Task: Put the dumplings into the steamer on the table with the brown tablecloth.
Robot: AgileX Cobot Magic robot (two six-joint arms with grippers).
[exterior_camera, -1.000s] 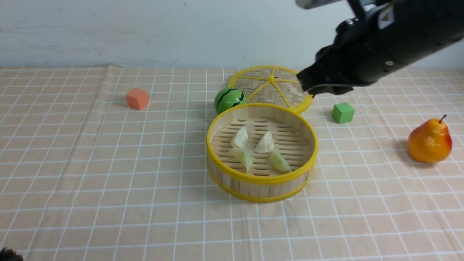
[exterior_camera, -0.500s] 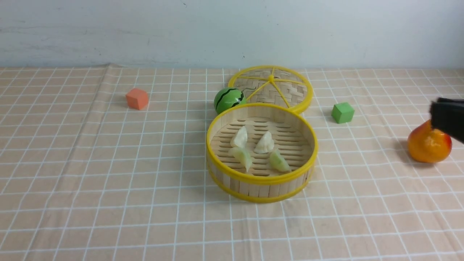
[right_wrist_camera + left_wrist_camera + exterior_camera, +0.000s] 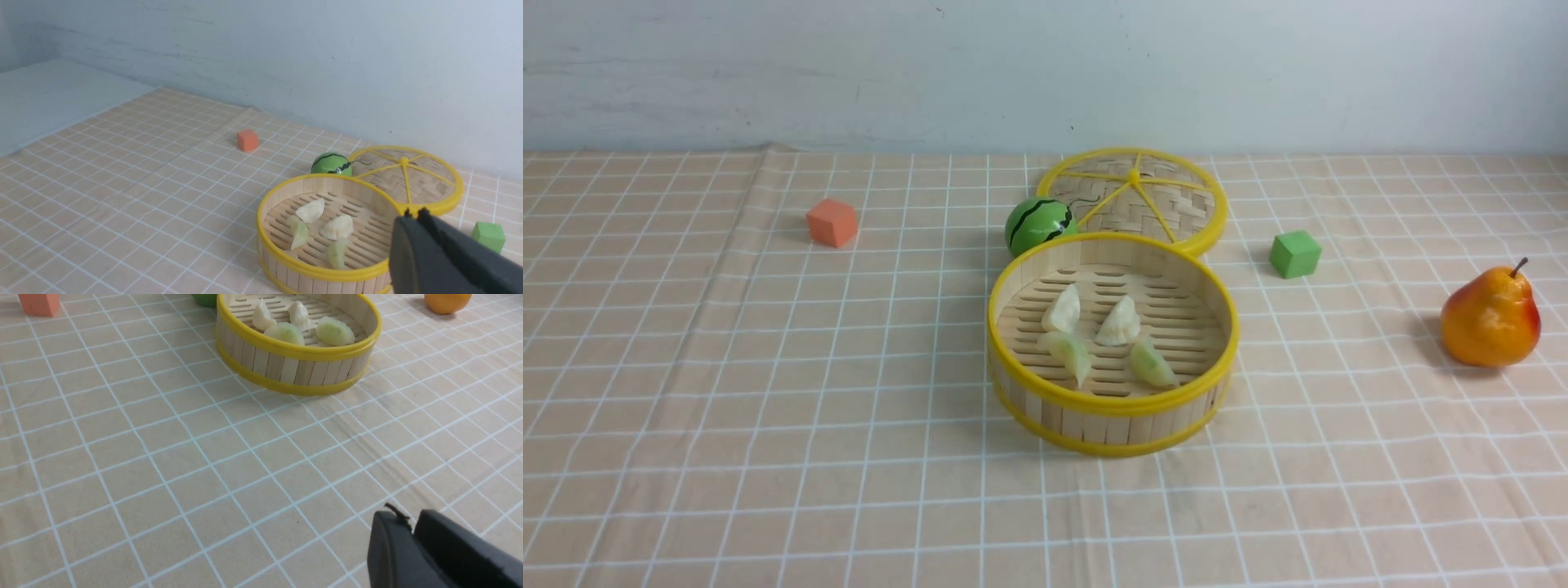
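The steamer (image 3: 1112, 404) stands mid-table on the brown tablecloth (image 3: 768, 408). Inside it lie two whitish dumplings (image 3: 1063, 309) (image 3: 1120, 322) and two pale green dumplings (image 3: 1070, 353) (image 3: 1152, 362), all on the slat floor. Neither arm shows in the front view. In the left wrist view my left gripper (image 3: 412, 522) is shut and empty, low over bare cloth well short of the steamer (image 3: 298, 369). In the right wrist view my right gripper (image 3: 413, 214) is shut and empty, raised beside the steamer (image 3: 310, 269) on its green-cube side.
The woven lid (image 3: 1143, 204) lies flat behind the steamer, with a watermelon ball (image 3: 1037, 224) at its left. An orange cube (image 3: 832, 222) sits far left, a green cube (image 3: 1294, 253) right of the lid, and a pear (image 3: 1490, 318) at the far right.
My right arm has swung from above the lid off to the right and left the front view. The dumplings and steamer have stayed put.
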